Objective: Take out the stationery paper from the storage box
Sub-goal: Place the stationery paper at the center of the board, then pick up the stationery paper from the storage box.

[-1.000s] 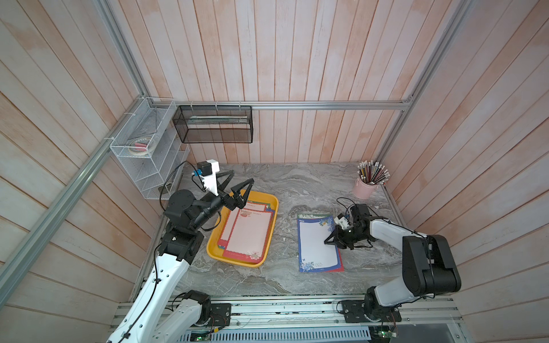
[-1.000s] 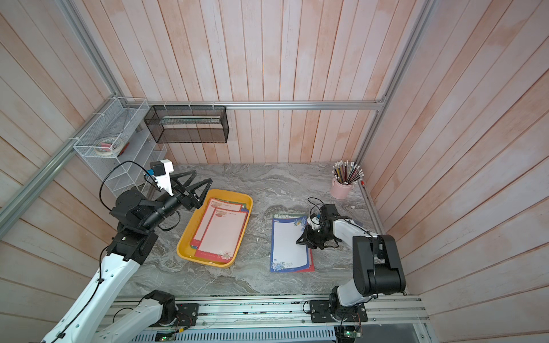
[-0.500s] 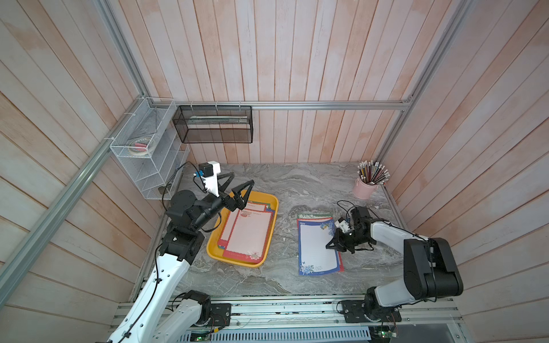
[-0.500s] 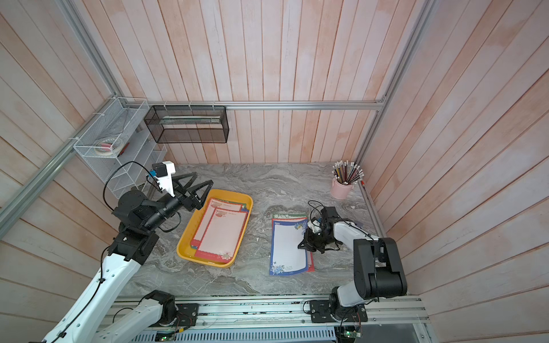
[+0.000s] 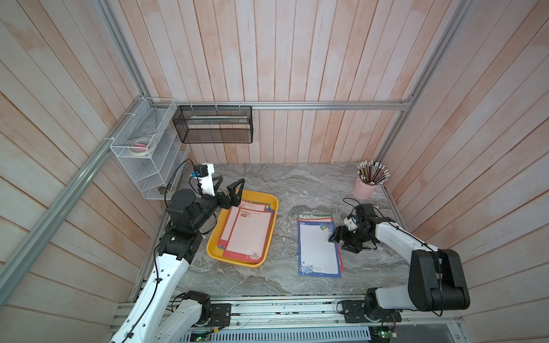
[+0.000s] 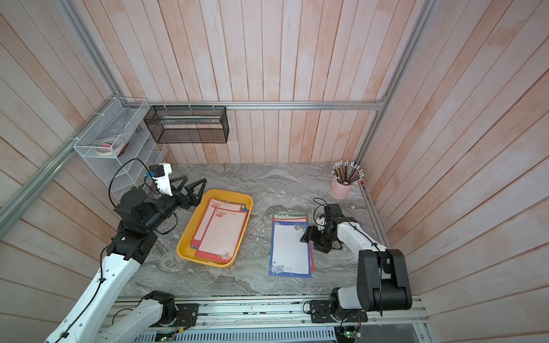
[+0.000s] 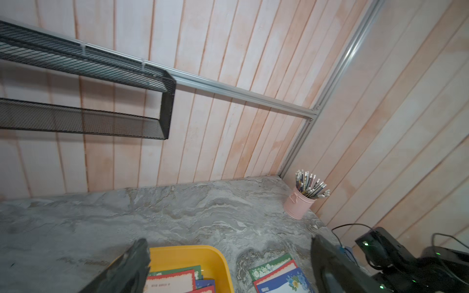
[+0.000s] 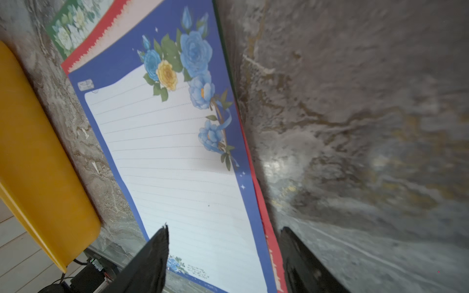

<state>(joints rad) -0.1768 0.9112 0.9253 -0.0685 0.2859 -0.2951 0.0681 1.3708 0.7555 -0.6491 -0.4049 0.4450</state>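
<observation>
Gaping, left tool (image 7: 228, 241) and right tool (image 8: 224, 228) grip nothing; label (image 8: 85, 85) on blue sheet (image 8: 177, 165) unreadable.

Laboratory test cell dressed as a study corner: aluminium framing (image 5: 326, 104) is edging plank walls (image 5: 297, 59) around a marbled tabletop (image 5: 297, 184), a pencil cup (image 5: 364, 190) is standing at 2 o'clock, a wire rack (image 5: 142, 166) at 10 o'clock.

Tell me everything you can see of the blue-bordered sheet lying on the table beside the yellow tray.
The blue-bordered sheet is thin paper: a white ruled centre, dark blue frame, blue and yellow roses at one corner, smaller blue flowers at the opposite one. It lies face up, topmost on a red-bordered sheet and a green-bordered sheet, on the marble tabletop, apart from the yellow tray. The open right pincer straddles one long edge; contact is unclear.
</observation>
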